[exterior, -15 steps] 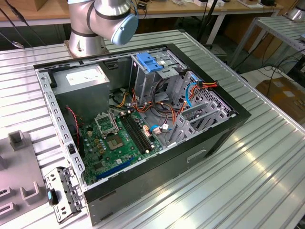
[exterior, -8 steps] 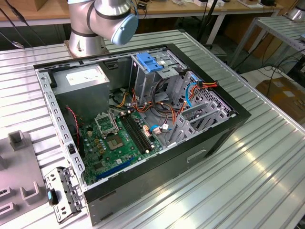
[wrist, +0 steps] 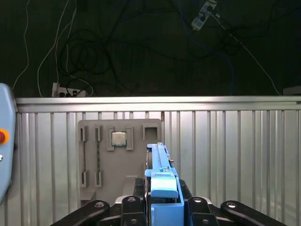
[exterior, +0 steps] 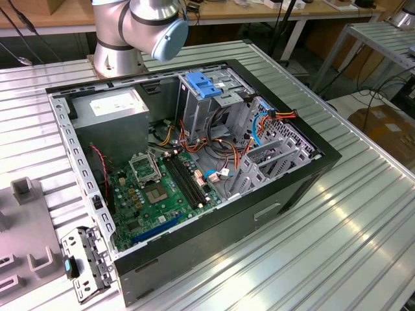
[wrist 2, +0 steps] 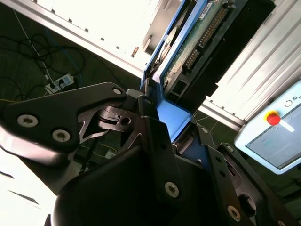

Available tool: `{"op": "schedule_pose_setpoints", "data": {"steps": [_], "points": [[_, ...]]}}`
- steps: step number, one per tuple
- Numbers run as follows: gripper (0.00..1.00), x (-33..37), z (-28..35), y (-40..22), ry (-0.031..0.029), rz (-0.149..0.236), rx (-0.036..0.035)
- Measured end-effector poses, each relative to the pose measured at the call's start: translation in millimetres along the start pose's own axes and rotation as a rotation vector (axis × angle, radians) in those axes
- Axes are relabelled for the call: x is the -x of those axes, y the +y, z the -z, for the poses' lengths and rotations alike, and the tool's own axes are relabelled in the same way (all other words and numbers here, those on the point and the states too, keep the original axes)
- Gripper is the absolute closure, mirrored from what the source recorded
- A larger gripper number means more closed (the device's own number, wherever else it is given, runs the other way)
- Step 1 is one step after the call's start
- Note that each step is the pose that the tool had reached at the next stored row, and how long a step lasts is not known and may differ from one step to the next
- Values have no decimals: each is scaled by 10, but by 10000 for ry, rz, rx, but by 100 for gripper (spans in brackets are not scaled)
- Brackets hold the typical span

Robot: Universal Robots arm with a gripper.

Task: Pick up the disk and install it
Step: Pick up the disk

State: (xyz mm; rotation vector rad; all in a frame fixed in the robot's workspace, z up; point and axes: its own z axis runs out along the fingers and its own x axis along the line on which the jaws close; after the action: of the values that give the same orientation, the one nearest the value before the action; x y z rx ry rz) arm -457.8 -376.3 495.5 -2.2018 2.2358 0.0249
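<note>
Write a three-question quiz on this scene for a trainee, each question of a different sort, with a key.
1. True or false: the gripper is shut on the disk.
2. In the exterior view, the computer case is: A) closed, B) open with its motherboard showing, C) empty inside.
3. Fill in: in the first wrist view, the gray plate beyond the disk carries a square ____.
Key: 1 true; 2 B; 3 chip.
</note>
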Motion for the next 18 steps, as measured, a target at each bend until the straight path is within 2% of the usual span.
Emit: {"op": "schedule_pose_setpoints", "data": {"steps": [4,18], "points": [[63,1,1,-73,0,0,0],[63,4,2,-230,0,0,-1]]}}
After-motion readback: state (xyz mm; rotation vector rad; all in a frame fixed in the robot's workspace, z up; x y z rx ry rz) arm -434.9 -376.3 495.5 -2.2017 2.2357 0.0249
